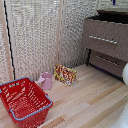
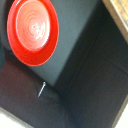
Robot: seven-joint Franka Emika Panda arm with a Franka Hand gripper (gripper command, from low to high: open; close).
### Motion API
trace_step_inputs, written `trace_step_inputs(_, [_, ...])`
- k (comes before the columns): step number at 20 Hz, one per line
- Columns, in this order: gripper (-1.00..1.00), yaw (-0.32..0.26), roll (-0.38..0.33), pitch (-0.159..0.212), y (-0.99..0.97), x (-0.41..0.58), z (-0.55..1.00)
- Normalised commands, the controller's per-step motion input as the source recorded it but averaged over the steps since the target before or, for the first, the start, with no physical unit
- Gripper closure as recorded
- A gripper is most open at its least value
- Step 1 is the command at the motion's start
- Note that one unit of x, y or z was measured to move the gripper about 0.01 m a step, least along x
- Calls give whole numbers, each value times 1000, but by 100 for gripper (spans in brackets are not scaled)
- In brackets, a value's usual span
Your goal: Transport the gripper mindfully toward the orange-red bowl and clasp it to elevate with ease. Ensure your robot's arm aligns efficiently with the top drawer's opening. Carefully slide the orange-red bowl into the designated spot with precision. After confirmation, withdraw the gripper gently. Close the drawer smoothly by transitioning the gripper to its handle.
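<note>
The orange-red bowl (image 2: 31,31) lies upright on the dark floor inside the top drawer (image 2: 85,75), close to one inner wall. No finger shows near it in the wrist view. In the exterior view the top drawer (image 1: 106,44) stands pulled out at the right, its silver handle (image 1: 102,39) across the front; the bowl is hidden there. A small dark, blue-tipped bit at the top edge above the drawer looks like my gripper (image 1: 114,2); too little shows to tell its state. A white rounded joint of the robot's arm (image 1: 125,75) pokes in at the right edge.
A shorter drawer (image 1: 107,62) sits under the top one. A red wire basket (image 1: 25,102), a pink mug (image 1: 45,80) and a colourful box (image 1: 65,75) stand on the wooden floor at the exterior view's left. White slatted panels (image 1: 40,35) close the back.
</note>
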Motion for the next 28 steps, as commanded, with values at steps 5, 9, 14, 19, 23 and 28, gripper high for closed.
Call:
trace_step_inputs(5, [-100,131,-375,121,101,-18,-94])
trace_step_inputs(9, [-100,156,-375,120,36,-59,-94])
trace_step_inputs(14, [-100,123,-356,164,180,-93,-6])
trace_step_inputs(19, [-100,61,-289,175,487,-31,-33])
trace_step_inputs(23, [-100,28,-247,153,656,-1,-149])
trace_step_inputs(28, [-100,29,-265,137,635,0,-207])
